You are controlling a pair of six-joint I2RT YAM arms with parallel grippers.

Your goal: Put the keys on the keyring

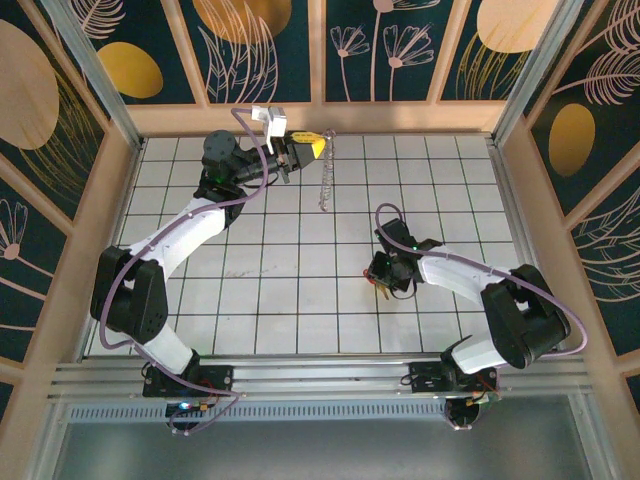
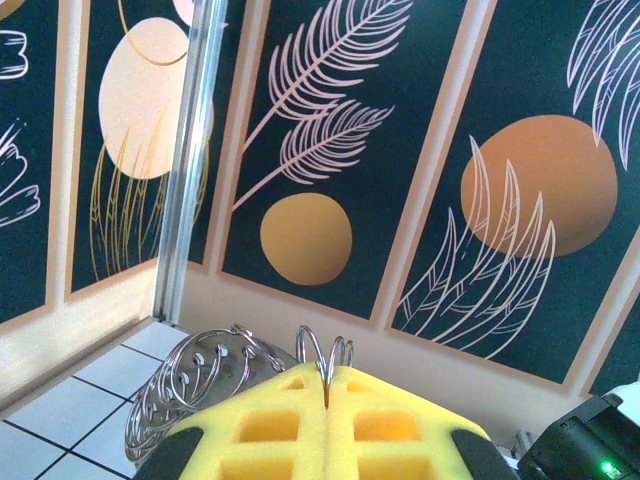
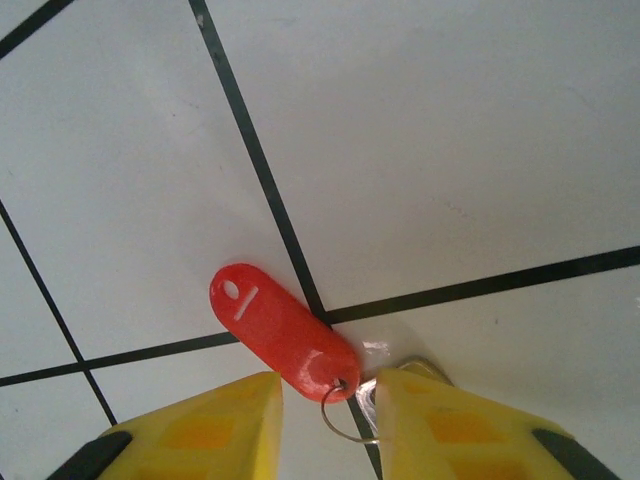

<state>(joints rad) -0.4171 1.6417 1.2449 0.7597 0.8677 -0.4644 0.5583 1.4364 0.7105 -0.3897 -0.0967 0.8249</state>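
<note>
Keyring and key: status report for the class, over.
Left fingers shut on keyring, held aloft. Right fingers open astride red key on table. No obstruction seen.

A white worktop (image 1: 300, 300) ruled into squares by thin black lines sits inside a three-sided enclosure. The wall panels (image 1: 400, 40) are dark teal, painted with ochre discs and pale outlined feathers and leaves, and are framed by light wooden battens (image 1: 318, 50). A plain wooden ledge (image 1: 400, 118) runs along the worktop's far edge. Aluminium posts (image 1: 85, 60) rise at the far corners, and an aluminium rail (image 1: 330, 375) spans the near edge, with a matte grey surface (image 1: 320, 450) beyond it. The light is even and soft, without hard shadows
</note>
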